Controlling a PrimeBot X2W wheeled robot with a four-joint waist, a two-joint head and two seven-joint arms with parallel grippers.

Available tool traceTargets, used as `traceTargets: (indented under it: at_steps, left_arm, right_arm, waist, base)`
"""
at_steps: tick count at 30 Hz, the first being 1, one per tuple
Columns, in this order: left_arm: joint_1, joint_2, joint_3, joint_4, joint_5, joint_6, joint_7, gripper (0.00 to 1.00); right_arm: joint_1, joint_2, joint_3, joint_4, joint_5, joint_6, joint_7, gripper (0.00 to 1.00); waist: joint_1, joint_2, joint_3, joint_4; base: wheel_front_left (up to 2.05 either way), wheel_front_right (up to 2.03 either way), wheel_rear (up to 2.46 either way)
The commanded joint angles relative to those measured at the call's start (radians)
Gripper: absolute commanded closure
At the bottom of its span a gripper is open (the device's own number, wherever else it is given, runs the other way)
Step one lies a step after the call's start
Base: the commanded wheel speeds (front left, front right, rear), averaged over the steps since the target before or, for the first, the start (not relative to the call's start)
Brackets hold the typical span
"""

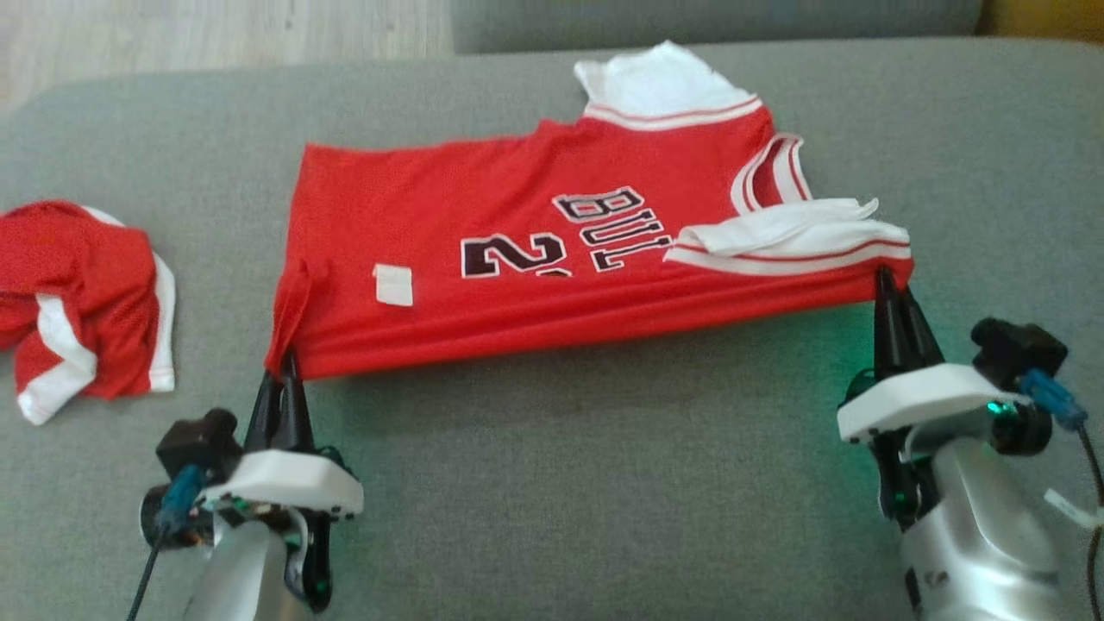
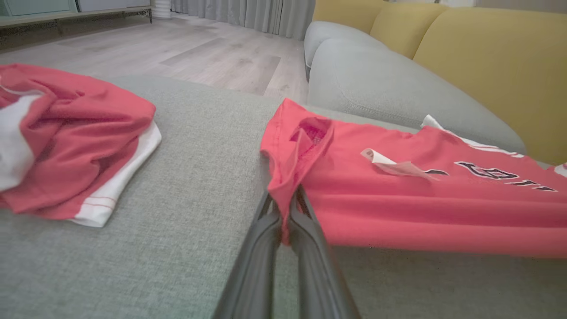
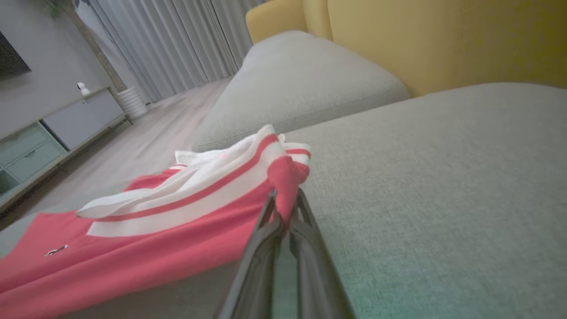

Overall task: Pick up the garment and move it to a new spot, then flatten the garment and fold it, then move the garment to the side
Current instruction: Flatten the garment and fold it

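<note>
left end effector (image 1: 285, 373) clenched on red jersey (image 1: 483, 216) hem corner | right end effector (image 1: 888, 289) clenched on its shoulder corner | head view: crumpled red garment (image 1: 78, 293) lies apart at left | right wrist view: curtains (image 3: 177, 44), cabinet (image 3: 79, 115)

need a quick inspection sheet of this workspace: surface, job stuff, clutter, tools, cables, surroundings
surface: grey sofa cushion, woven fabric
job's things: red jersey spread out, its near edge raised off the cushion and stretched between the two tools; white label lies on it
clutter: crumpled red-and-white garment on the cushion to the left, apart from the jersey
tools: left tool shut on the jersey's hem corner; right tool shut on its shoulder corner
cables: left wrist cable and right wrist cable, blue plugs, both apart from the cloth
surroundings: wood floor, yellow backrest, grey curtains
</note>
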Motion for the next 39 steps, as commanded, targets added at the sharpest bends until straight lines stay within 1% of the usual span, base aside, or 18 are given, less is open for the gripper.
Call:
traceTargets:
  at_steps: [1, 6, 8, 12, 18, 20, 21, 22, 26, 30, 35, 39]
  left_arm:
    - [0.016, 0.029, 0.053, -0.029, -0.017, 0.001, -0.005, 1.00]
    - [0.095, 0.029, 0.052, -0.040, -0.035, -0.007, -0.005, 1.00]
    - [0.155, 0.029, 0.045, -0.042, -0.054, -0.004, -0.005, 1.00]
    - [0.225, 0.029, 0.031, -0.047, -0.075, 0.007, -0.005, 1.00]
    - [0.265, 0.029, 0.007, -0.062, -0.077, 0.001, -0.005, 1.00]
    - [0.262, 0.029, -0.004, -0.059, -0.073, 0.001, -0.005, 0.56]
    - [0.256, 0.029, -0.007, -0.057, -0.069, 0.003, -0.005, 0.16]
    - [0.250, 0.029, -0.010, -0.052, -0.065, 0.007, -0.005, 0.00]
    - [0.224, 0.029, -0.010, -0.031, -0.044, 0.030, -0.005, 0.00]
    - [0.189, 0.029, -0.006, -0.031, -0.008, 0.033, -0.005, 0.00]
    - [0.097, 0.032, 0.014, -0.037, 0.033, 0.019, -0.005, 0.00]
    - [-0.013, 0.043, 0.022, -0.013, 0.056, -0.002, -0.005, 0.00]
  right_arm:
    - [0.014, -0.007, 0.005, -0.038, 0.013, -0.001, -0.006, 1.00]
    - [0.086, -0.005, 0.022, -0.048, 0.055, -0.001, -0.006, 1.00]
    - [0.142, -0.005, 0.036, -0.048, 0.082, -0.001, -0.006, 1.00]
    - [0.218, -0.008, 0.055, -0.045, 0.104, -0.001, -0.006, 1.00]
    - [0.271, -0.015, 0.080, -0.052, 0.133, -0.001, -0.006, 1.00]
    - [0.272, -0.020, 0.099, -0.051, 0.136, -0.001, -0.006, 1.00]
    - [0.268, -0.022, 0.105, -0.048, 0.139, -0.001, -0.006, 0.19]
    - [0.262, -0.023, 0.108, -0.046, 0.142, -0.001, -0.006, 0.00]
    - [0.230, -0.035, 0.103, -0.052, 0.130, -0.001, -0.006, 0.00]
    - [0.199, -0.043, 0.072, -0.081, 0.088, -0.001, -0.006, 0.00]
    - [0.140, -0.045, 0.047, -0.120, 0.017, -0.001, -0.006, 0.00]
    - [0.073, -0.046, 0.052, -0.123, -0.027, -0.001, -0.006, 0.00]
  waist:
    - [0.0000, 0.0000, -0.039, -0.002]
    - [0.0000, 0.0000, -0.134, -0.005]
    - [0.0000, 0.0000, -0.169, -0.004]
    - [0.0000, 0.0000, -0.194, -0.002]
    - [0.0000, 0.0000, -0.195, 0.001]
    - [0.0000, 0.0000, -0.189, 0.001]
    - [0.0000, 0.0000, -0.186, 0.001]
    - [0.0000, 0.0000, -0.182, 0.001]
    - [0.0000, 0.0000, -0.167, 0.001]
    - [0.0000, 0.0000, -0.149, 0.005]
    - [0.0000, 0.0000, -0.092, 0.009]
    - [0.0000, 0.0000, -0.033, 0.012]
  base:
    - [0.00, 0.00, 0.00]
    - [0.00, 0.00, 0.00]
    - [0.00, 0.00, 0.00]
    - [0.00, 0.00, 0.00]
    - [0.00, 0.00, 0.00]
    - [0.00, 0.00, 0.00]
    - [0.00, 0.00, 0.00]
    - [0.00, 0.00, 0.00]
    - [0.00, 0.00, 0.00]
    - [0.00, 0.00, 0.00]
    - [0.00, 0.00, 0.00]
    - [0.00, 0.00, 0.00]
